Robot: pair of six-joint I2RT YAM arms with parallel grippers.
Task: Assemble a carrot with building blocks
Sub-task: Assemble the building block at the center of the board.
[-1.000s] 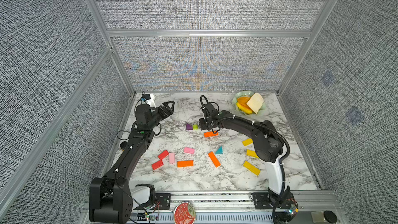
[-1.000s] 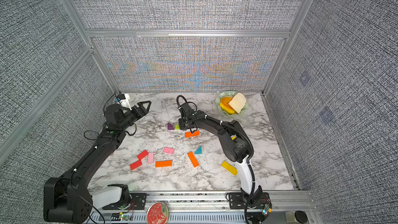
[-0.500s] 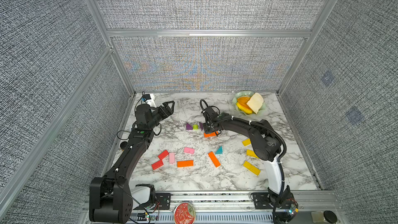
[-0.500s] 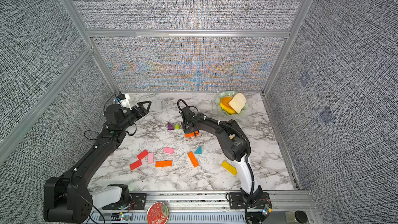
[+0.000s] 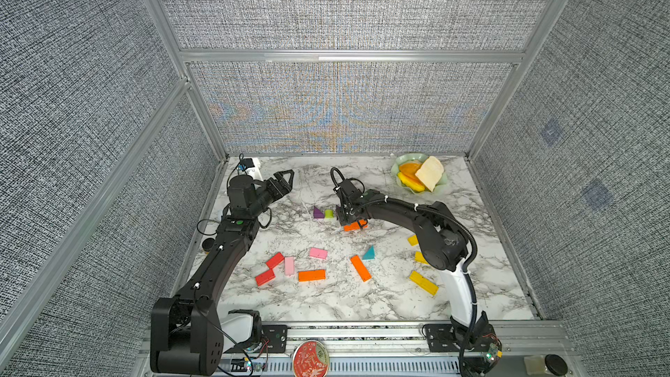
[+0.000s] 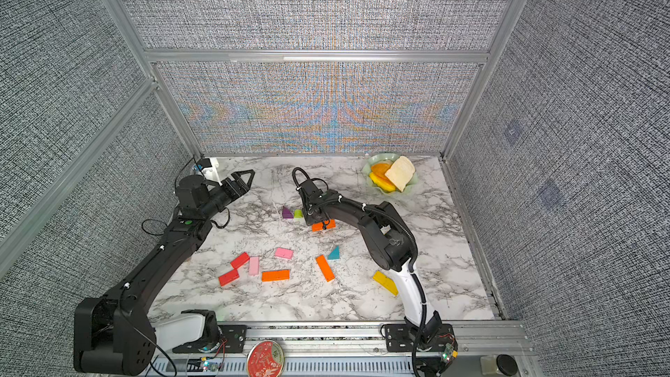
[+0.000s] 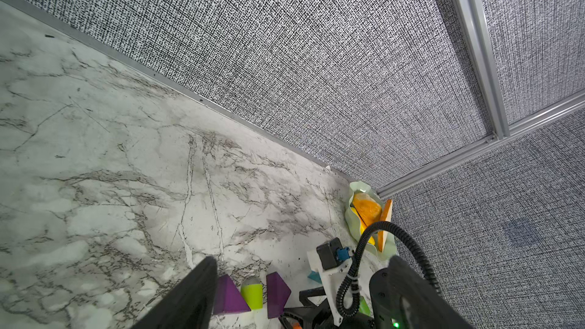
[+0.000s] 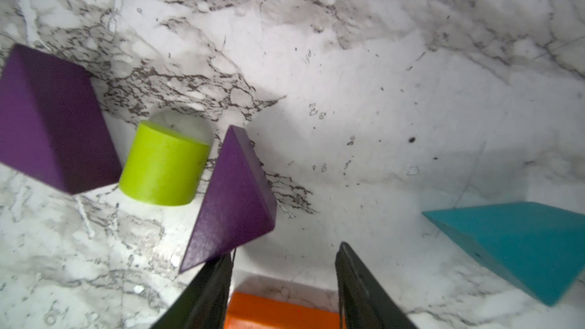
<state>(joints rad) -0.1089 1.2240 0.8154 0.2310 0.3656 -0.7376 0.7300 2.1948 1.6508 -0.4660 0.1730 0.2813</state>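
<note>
Orange block (image 8: 281, 311) lies flat on the marble desk (image 8: 380, 90) under my right jaws; whether they press it I cannot tell. Just beyond: a purple triangle (image 8: 234, 197), lime-green stub (image 8: 161, 166), second purple triangle (image 8: 47, 115); a teal triangle (image 8: 522, 248) apart. My left jaws stand wide and empty, back left.

Right gripper (image 6: 321, 222) over orange bar (image 6: 325, 227), near purple triangle (image 6: 287, 213)

Ten bars (image 5: 311, 275), four triangles (image 8: 231, 197), two stubs (image 8: 163, 164)
</note>
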